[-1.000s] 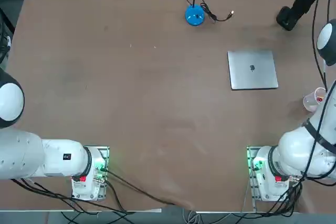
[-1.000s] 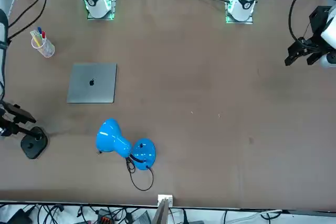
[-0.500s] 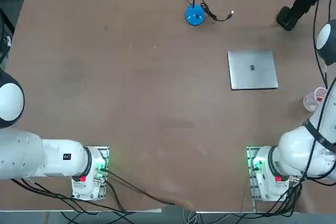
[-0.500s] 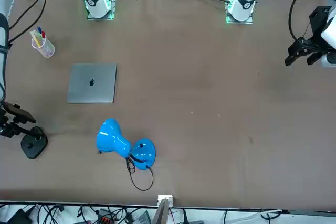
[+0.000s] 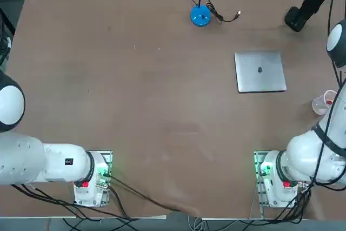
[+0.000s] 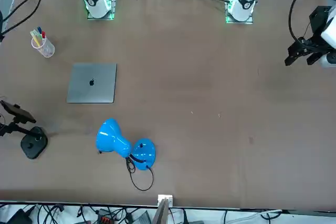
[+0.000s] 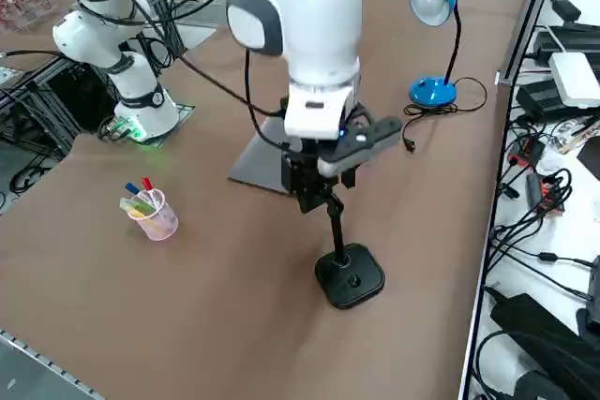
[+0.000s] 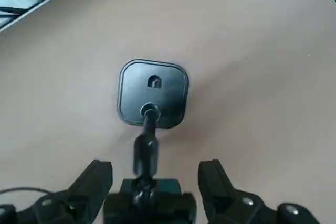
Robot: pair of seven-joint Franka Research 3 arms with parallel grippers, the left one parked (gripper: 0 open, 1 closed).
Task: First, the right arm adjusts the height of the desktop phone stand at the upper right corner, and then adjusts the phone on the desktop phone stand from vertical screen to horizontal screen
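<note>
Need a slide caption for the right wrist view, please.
Open right gripper straddling the phone atop the desktop phone stand, fingers apart on either side.

phone [image 8: 149,203] cut off by edge

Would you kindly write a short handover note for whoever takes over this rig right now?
Right gripper: open, above the desktop phone stand, fingers either side of its upper pole, gripping nothing.
The stand is at the table's far right corner; the phone sits on top, beside the gripper.
Done: cannot tell whether the height was adjusted.
Left: turn the phone to horizontal screen.
</note>
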